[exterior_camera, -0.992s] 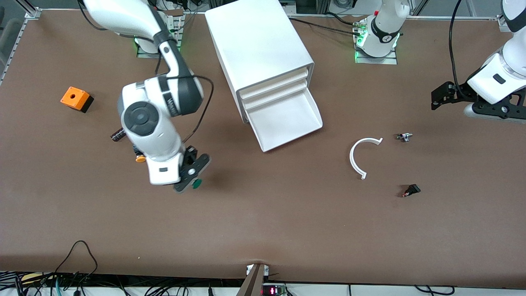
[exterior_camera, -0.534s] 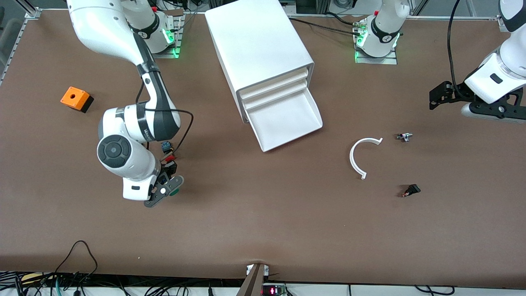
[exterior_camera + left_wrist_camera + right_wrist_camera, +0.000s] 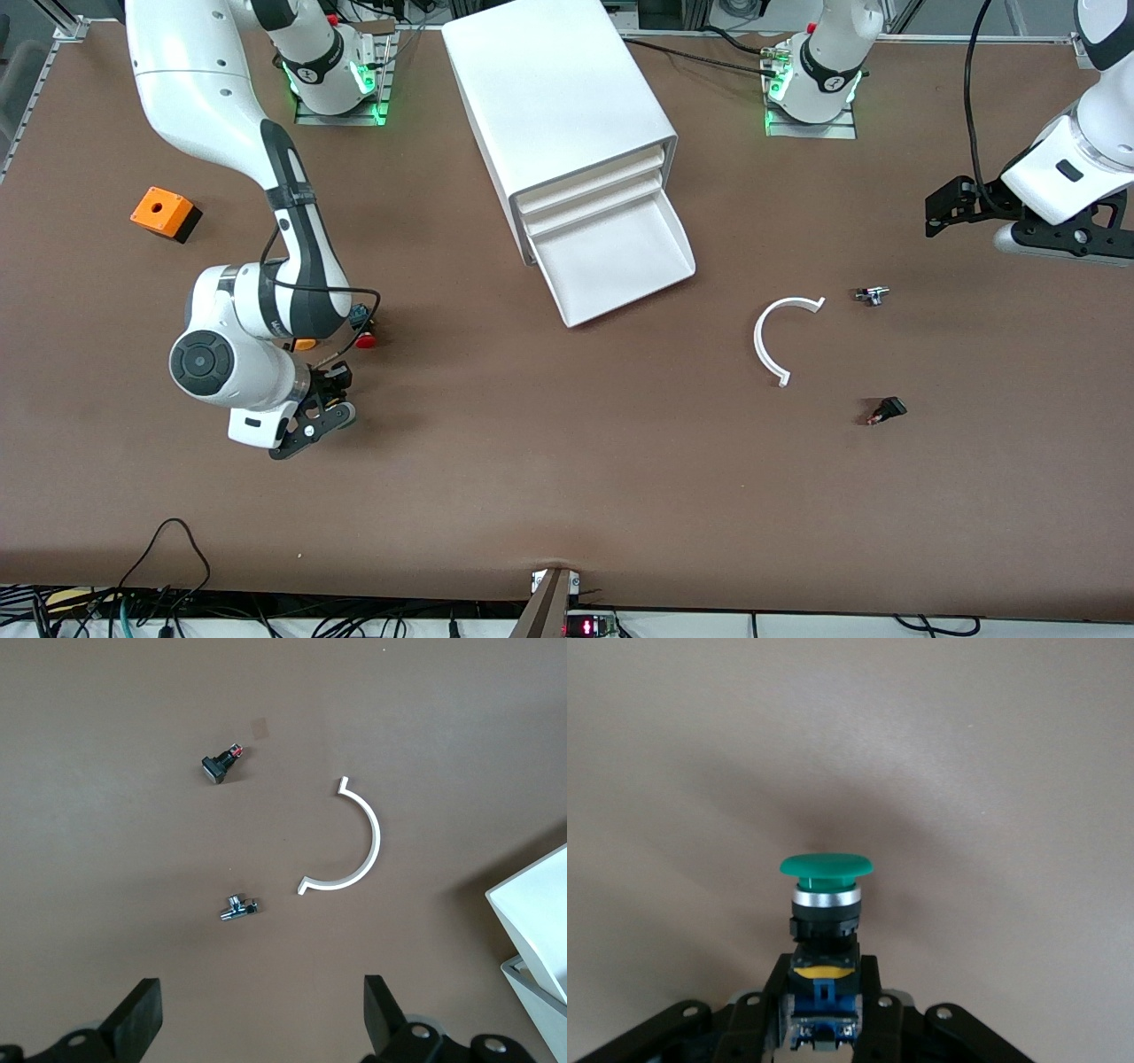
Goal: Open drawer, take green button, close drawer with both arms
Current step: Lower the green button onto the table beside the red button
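You see the white cabinet [image 3: 567,115] with its lowest drawer [image 3: 616,257] pulled open, the left hand [image 3: 257,1019] spread apart and waiting above the tabletop [image 3: 567,478], and the right hand [image 3: 826,1010] clamped on the green-capped button [image 3: 826,895] over bare tabletop.

Brown table [image 3: 567,496] bears cabinet [image 3: 554,97], orange box [image 3: 162,213].

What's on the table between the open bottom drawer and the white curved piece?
Nothing: the front view shows bare brown table between the drawer and the white curved piece.
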